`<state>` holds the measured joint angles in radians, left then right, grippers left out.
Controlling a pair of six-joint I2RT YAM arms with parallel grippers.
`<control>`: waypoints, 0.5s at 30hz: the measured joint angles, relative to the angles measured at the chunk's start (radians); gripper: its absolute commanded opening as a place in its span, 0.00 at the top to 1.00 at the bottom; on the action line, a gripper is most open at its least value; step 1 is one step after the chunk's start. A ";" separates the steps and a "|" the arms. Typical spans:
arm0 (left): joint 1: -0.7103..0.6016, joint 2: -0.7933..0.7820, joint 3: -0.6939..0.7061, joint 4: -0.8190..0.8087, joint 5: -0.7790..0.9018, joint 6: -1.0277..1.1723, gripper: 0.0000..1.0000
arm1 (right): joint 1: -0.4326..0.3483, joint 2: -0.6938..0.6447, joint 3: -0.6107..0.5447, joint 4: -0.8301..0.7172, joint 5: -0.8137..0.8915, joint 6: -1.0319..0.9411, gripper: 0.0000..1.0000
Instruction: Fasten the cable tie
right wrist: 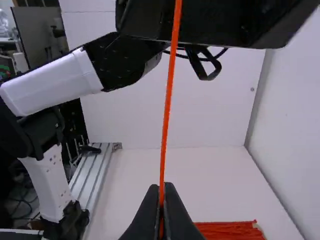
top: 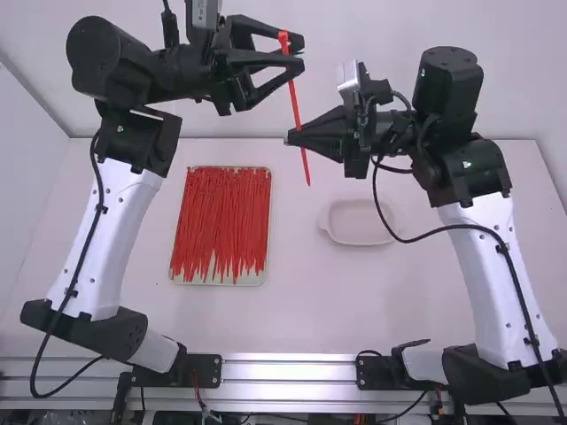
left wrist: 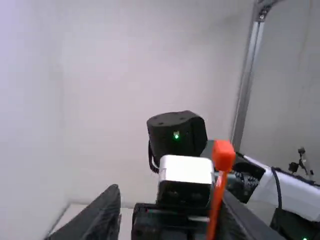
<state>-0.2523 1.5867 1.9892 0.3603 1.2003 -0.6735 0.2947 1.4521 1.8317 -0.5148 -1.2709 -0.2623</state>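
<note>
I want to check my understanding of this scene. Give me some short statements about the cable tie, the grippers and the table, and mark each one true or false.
1. The right gripper is shut on a red cable tie. True.
2. A tray of many red ties lies on the table. True.
3. The held cable tie lies flat on the table. False: it stands nearly upright in the air.
4. The white dish holds several ties. False: it looks empty.
5. The held cable tie is already closed into a loop. False: it is straight, with its tail free.
</note>
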 measured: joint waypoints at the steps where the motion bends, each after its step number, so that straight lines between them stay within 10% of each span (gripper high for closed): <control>1: 0.000 0.000 0.000 0.000 -0.001 -0.002 0.57 | 0.000 0.000 0.000 0.001 0.000 -0.002 1.00; 15: 0.009 0.001 0.000 0.103 -0.002 -0.073 0.75 | -0.005 0.000 0.000 0.013 0.011 0.002 1.00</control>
<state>-0.2436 1.5875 1.9892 0.4633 1.1988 -0.7467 0.2901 1.4517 1.8317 -0.5014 -1.2602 -0.2607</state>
